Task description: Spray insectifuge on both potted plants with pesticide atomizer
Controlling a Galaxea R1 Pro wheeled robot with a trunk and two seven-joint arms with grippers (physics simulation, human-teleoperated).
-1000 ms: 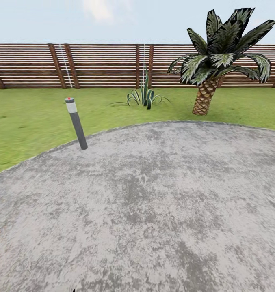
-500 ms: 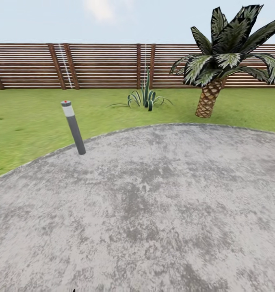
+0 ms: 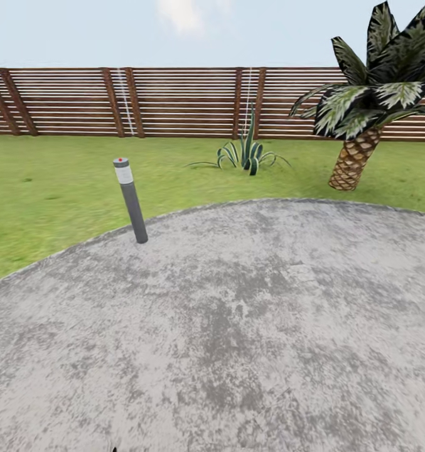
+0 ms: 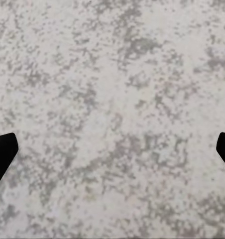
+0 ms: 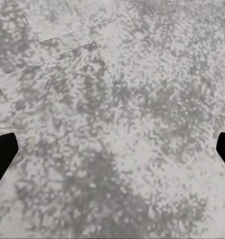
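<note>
while i turn the base, the head view has swung left since a second ago: the grey bollard light, my landmark at the patio edge, has slid rightward in frame, and the palm tree beyond it nears the frame's right edge. i judge i am scanning; no atomizer or potted plants appear yet. past the bollard, a spiky plant stands before the fence. the left gripper and right gripper hang over paving, fingers spread wide, holding nothing.
</note>
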